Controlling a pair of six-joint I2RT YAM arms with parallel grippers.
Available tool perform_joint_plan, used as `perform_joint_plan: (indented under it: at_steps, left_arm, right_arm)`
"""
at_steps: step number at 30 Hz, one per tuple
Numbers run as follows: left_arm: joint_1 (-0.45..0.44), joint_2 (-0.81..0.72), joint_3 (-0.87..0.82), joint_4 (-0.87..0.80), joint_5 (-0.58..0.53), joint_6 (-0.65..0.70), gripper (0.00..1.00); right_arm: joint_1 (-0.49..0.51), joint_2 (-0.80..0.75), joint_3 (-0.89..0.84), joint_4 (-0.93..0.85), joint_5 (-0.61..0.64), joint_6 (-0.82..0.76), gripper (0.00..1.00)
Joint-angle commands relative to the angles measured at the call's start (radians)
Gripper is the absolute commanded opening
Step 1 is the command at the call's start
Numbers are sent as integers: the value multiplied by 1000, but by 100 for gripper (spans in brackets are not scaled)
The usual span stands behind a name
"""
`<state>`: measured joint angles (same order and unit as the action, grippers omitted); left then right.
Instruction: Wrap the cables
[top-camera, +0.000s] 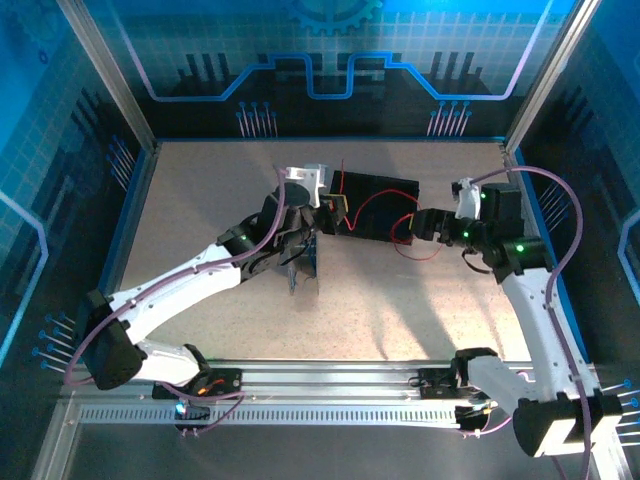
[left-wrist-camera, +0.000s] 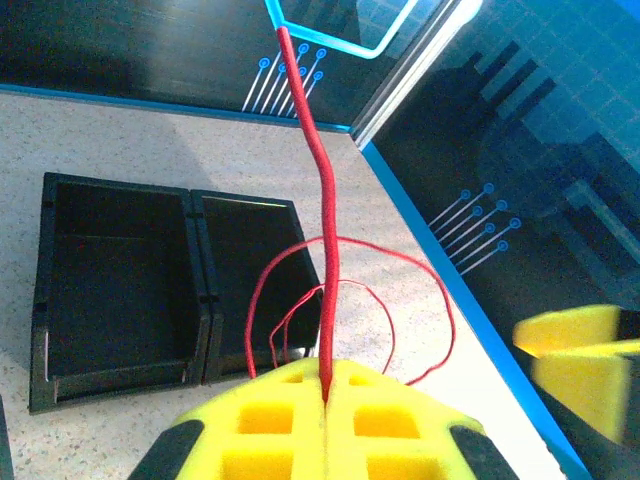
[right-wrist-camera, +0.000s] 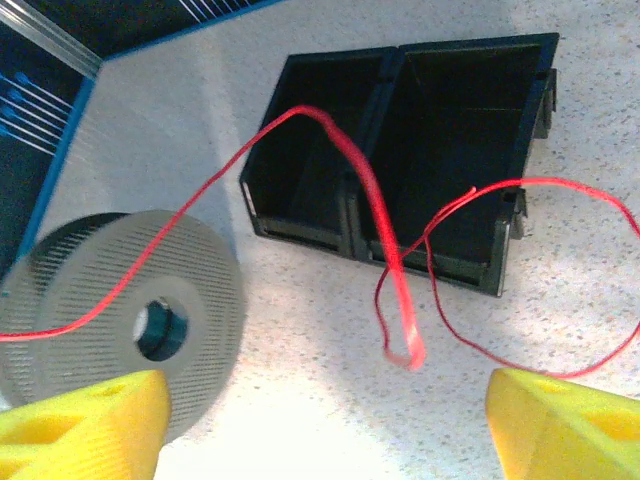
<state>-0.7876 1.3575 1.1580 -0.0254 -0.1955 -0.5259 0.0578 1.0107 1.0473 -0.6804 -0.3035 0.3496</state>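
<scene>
Left gripper (left-wrist-camera: 325, 400): pressed fully shut on the red wire (left-wrist-camera: 325, 200), pinched at the seam between the yellow fingers; probably anchoring one end so the rest can be wound.
Red wire: rising straight and taut from that pinch, the remainder hanging in loose loops in the air between the grippers.
Right gripper (right-wrist-camera: 320, 415): wide open and holding nothing, yellow fingers (right-wrist-camera: 80, 420) spread to either side of a hanging bend of wire; placed, it seems, to close on that slack.
Spool (right-wrist-camera: 200, 290): grey, ribbed, left of the bins in the right wrist view, with a strand of wire crossing its face; likely the core for wrapping.
Blue wire: not made out for certain.
Progress: early by the look of it, most of the wire still unwound.
Risk: loops snagging on a bin edge once pulled.
</scene>
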Motion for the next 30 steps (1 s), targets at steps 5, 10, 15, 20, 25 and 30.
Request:
perform_joint_plan:
  at_steps: [5, 10, 15, 20, 25, 30]
  left_arm:
    - [-6, -60, -47, 30, 64, -33, 0]
    - [-6, -75, -68, 39, 95, -58, 0]
    - [-6, -98, -100, 52, 101, -88, 0]
    - [-7, -127, -100, -12, 63, -94, 16]
    - [-5, -182, -79, -126, 9, -69, 53]
    - [-1, -247, -39, -298, -60, -34, 71]
  right_arm:
    - [19, 95, -26, 113, 82, -14, 76]
    - [51, 110, -71, 203, 54, -24, 62]
    - [63, 115, -74, 205, -75, 5, 9]
    - [100, 30, -71, 153, -89, 42, 0]
    - [153, -55, -37, -1, 9, 117, 0]
    - [324, -90, 32, -198, 281, 271, 0]
